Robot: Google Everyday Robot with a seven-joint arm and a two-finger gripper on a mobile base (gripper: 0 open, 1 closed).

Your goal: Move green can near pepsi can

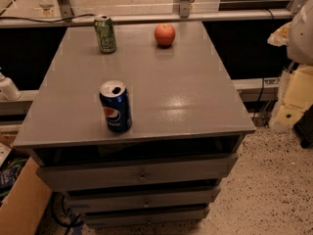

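Observation:
The green can (105, 34) stands upright at the back left of the grey cabinet top (186, 87). The pepsi can (115, 106), dark blue with the globe logo, stands upright near the front left edge. The two cans are far apart, one behind the other. My gripper (289, 104) shows as a pale cream shape at the right edge of the view. It is beside the cabinet and higher than its top, far from both cans.
A red apple (165, 35) sits at the back middle of the top. The cabinet has drawers (142, 175) below. A rail (146, 17) and a glass wall run behind it. A cardboard box (22, 204) stands on the floor at lower left.

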